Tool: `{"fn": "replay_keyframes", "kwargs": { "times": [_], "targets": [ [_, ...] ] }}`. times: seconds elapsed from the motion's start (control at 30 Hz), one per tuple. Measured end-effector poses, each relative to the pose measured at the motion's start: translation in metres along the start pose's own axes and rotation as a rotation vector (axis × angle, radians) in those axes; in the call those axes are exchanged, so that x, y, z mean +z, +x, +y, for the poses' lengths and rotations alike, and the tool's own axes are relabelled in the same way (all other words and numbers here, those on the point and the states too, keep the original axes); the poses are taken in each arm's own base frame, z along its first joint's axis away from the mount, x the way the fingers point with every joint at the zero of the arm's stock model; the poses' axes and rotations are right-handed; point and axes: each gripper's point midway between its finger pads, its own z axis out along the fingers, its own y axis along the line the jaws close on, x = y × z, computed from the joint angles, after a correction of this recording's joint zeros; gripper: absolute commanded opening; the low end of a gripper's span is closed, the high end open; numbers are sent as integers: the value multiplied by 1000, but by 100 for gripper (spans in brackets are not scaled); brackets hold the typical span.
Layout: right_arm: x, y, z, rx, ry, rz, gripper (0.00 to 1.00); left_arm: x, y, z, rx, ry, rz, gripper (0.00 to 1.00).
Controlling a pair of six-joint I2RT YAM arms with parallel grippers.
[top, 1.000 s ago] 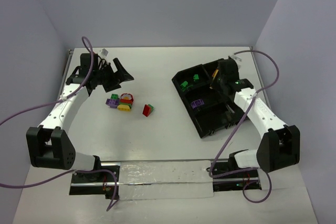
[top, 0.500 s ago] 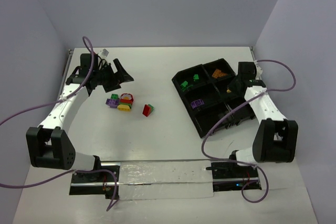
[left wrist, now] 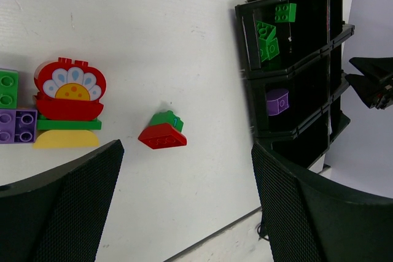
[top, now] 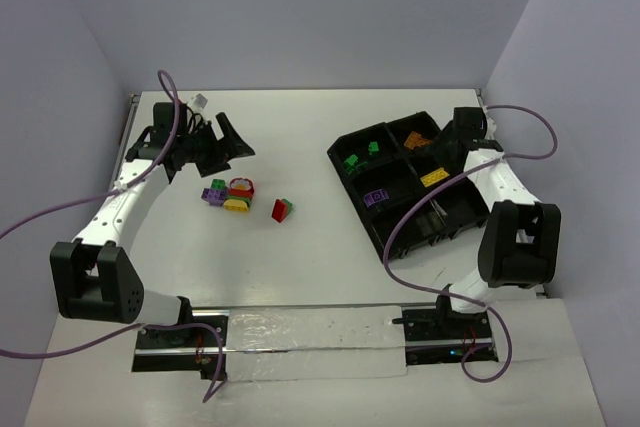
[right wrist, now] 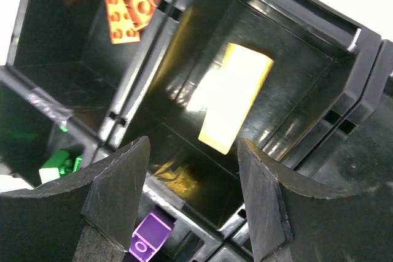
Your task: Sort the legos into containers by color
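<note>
The black divided tray (top: pixel 372 223) lies at the right of the table. Its compartments hold green legos (top: pixel 362 154), orange legos (top: pixel 417 139), a purple lego (top: pixel 376 197) and a flat yellow lego (top: pixel 434 177). My right gripper (right wrist: pixel 193 145) hangs open over the yellow lego (right wrist: pixel 236 97), with nothing between its fingers. Loose legos sit at the left: a cluster with a red flower piece (left wrist: pixel 69 87) and a red-and-green pair (left wrist: pixel 163 133). My left gripper (left wrist: pixel 186 148) is open above the table, behind that cluster and apart from it.
White walls close in the table at the back and on both sides. The tray's two near compartments (top: pixel 440 219) look dark and hold nothing I can see. Purple cables loop from both arms. A strip of clear tape (top: pixel 310 342) runs along the near edge.
My right gripper has swung from the tray's middle to its right side and opened. The yellow lego now lies loose in its compartment. The left arm has not moved.
</note>
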Motion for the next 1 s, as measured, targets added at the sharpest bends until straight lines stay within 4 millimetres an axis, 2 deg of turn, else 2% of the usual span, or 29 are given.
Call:
{"fn": "replay_keyframes", "kwargs": {
  "times": [0.17,0.23,0.3,0.37,0.47,0.53,0.57,0.67,0.83,1.0],
  "targets": [
    [-21,-9,14,-14,-65,-34,66,2,1,1,-3,-3,5,92],
    [-35,-9,27,-53,-121,-47,66,2,1,2,-3,-5,7,92],
    [-53,0,51,-138,-183,-53,66,4,2,6,5,-22,10,91],
    [-73,19,91,-245,-276,-45,66,6,5,11,10,-48,19,89],
    [-110,70,152,-416,-440,-10,66,9,14,21,20,-84,42,87],
    [-134,111,182,-496,-556,47,66,10,23,27,45,-113,67,85],
    [-141,126,189,-513,-597,78,66,11,28,33,68,-152,76,84],
    [-141,146,190,-507,-627,142,66,17,53,34,173,-218,141,81],
    [-128,157,187,-494,-600,192,66,28,94,21,324,-217,242,78],
    [-127,156,186,-494,-591,185,66,37,111,13,423,-195,250,80]
  ]
}}
